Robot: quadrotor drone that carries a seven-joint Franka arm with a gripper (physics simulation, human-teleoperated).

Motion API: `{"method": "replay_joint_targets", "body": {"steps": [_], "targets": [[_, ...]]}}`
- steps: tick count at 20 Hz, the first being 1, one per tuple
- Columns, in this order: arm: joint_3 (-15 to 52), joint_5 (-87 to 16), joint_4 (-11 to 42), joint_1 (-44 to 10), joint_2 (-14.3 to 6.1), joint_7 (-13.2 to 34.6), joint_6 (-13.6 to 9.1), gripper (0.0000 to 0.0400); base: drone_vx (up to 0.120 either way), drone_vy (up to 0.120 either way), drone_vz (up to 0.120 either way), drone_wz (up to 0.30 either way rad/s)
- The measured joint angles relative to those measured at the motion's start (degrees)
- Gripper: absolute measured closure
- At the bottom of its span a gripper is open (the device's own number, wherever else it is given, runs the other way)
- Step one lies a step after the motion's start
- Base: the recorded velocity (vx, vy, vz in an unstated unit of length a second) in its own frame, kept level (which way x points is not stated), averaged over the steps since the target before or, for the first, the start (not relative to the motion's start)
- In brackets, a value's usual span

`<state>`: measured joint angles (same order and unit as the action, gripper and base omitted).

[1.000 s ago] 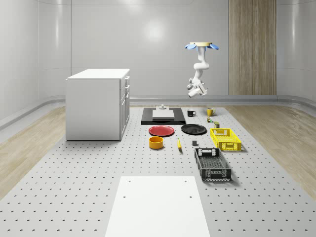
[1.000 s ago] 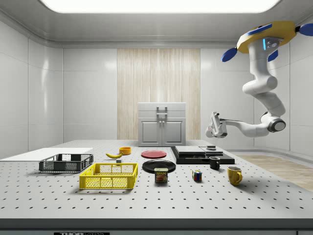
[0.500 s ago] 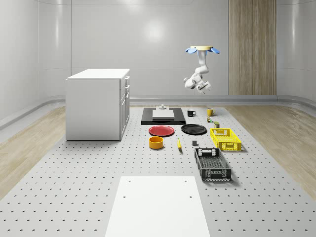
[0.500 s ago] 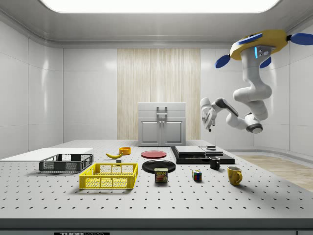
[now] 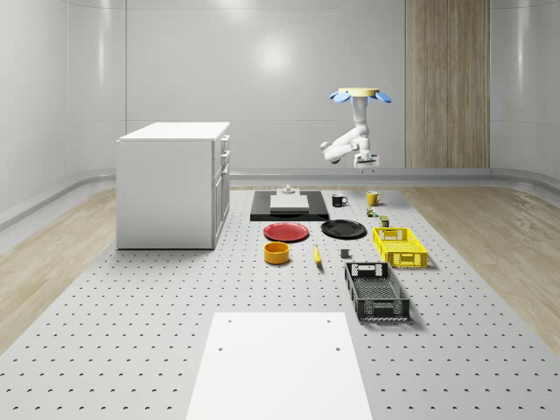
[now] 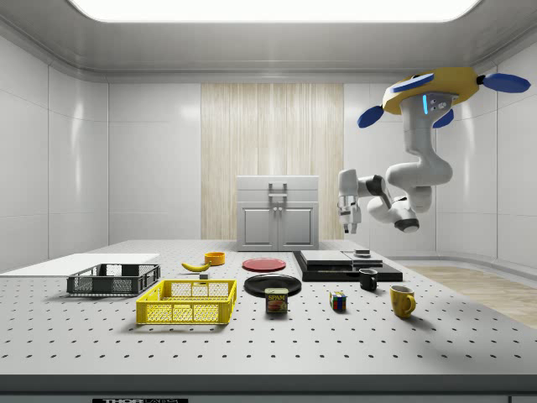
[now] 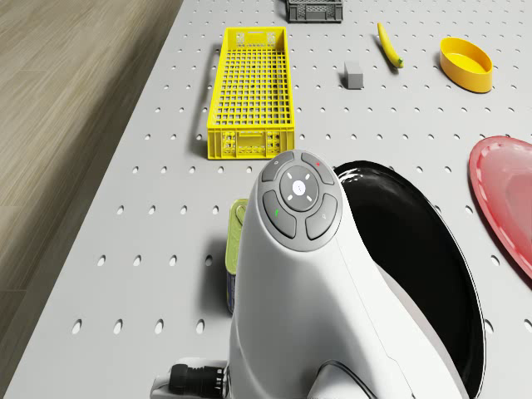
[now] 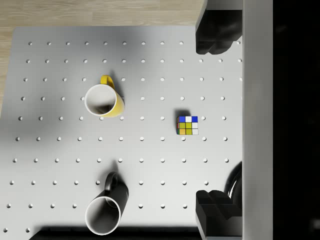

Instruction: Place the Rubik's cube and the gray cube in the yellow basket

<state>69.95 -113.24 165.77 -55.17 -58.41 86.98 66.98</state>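
**Drone hovering above the mugs and Rubik's cube**

The drone [image 6: 433, 91] is hovering high over the worktop [image 5: 131, 350] — its gripper [image 6: 347, 220] pointing down, fingers [image 8: 216, 30] spread wide, holding nothing. The Rubik's cube [image 8: 187, 125] is sitting below, near a yellow mug [image 8: 104, 100] and a black mug [image 8: 106, 210]. The gray cube [image 7: 352, 74] is lying beside the yellow basket [image 7: 250, 91].

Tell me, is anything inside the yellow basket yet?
No. The yellow basket looks empty in the drone view; its mesh floor shows bare. The Rubik's cube sits on the table, and the gray cube lies beside the basket.
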Motion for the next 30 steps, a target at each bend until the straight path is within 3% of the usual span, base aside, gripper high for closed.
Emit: {"method": "replay_joint_targets", "body": {"steps": [5,26,30], "targets": [[1.48,-0.38,0.15,-2.82,-1.98,1.97,-0.12,0.0,0.12,0.0,-0.12,0.0],[4.26,2.4,-0.19,-6.59,-8.56,5.13,4.59,0.0,0.0,0.017,-0.12,0.0],[4.61,2.98,-0.27,-6.97,-9.68,5.49,5.6,0.0,0.08,0.0,-0.12,0.0]]}}
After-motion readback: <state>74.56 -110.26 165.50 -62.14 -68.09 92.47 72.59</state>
